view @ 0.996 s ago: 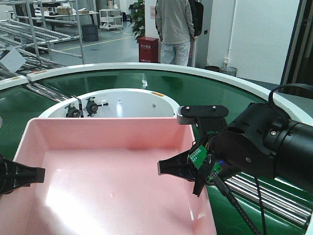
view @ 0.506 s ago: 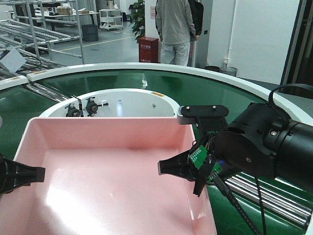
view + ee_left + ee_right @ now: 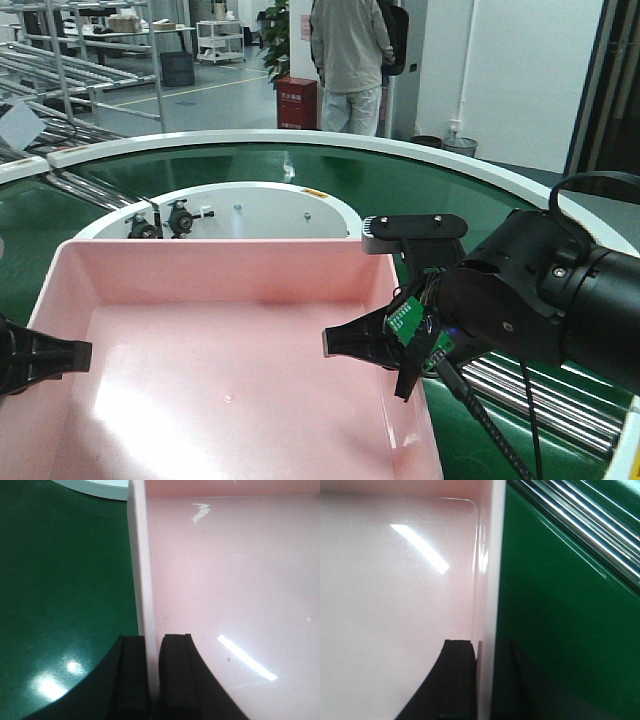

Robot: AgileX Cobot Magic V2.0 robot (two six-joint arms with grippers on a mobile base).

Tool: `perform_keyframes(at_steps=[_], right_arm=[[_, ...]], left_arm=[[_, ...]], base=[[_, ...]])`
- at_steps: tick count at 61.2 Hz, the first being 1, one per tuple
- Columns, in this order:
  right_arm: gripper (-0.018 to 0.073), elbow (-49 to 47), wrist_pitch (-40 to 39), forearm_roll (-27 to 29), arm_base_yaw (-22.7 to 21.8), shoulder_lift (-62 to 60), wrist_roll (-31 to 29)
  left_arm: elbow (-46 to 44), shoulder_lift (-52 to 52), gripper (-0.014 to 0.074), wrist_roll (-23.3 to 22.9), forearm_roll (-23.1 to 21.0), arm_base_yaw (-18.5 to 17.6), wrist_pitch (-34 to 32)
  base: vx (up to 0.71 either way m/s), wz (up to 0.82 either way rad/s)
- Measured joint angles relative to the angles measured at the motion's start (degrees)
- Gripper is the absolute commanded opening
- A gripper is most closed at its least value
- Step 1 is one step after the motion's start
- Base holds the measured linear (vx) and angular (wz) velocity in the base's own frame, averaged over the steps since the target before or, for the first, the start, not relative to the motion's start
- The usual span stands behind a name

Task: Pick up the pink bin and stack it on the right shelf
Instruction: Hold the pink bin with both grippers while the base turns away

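The pink bin (image 3: 215,272) sits close in front, near the middle of the scene, over the green conveyor belt (image 3: 455,190) that curves around behind it. It is level and open side up. Its floor is bare and glossy, with streaks of ceiling light on it.

The left gripper (image 3: 45,358) is at the bin's left wall. In the left wrist view its black jaws stand on either side of that wall and pinch it, one pad inside the tub and one outside over the green belt. The right gripper (image 3: 392,348) holds the right wall the same way. One black finger reaches inside the bin, and in the right wrist view the wall and its rolled rim are clamped between the two jaws.

From here I cannot tell for sure whether the bin rests on the belt or hangs just above it.

Shiny steel rollers (image 3: 545,398) run just beside the bin's near right corner, under the right arm. A white hub (image 3: 255,208) with small black fittings lies just behind the bin's far wall. Well beyond the belt a person (image 3: 350,55) in a grey jacket stands turned to the left, with a red box (image 3: 297,100) just to their left.
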Motion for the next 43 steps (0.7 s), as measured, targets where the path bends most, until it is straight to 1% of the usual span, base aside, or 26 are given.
perform_keyframes(at_steps=[9,17,43], right_arm=[[0.0022,0.00,0.00,0.00,0.00,0.00,0.00],[0.0022,0.00,0.00,0.00,0.00,0.00,0.00],[0.0022,0.00,0.05,-0.02,0.00,0.00,0.00]], left_arm=[[0.00,0.00,0.0011,0.00,0.06,0.00,0.00],[0.00,0.00,0.0011,0.00,0.06,0.00,0.00],[0.00,0.00,0.0011,0.00,0.01,0.00,0.00]], base=[[-0.07,-0.23],[-0.12,-0.39],[-0.19,-0.57]])
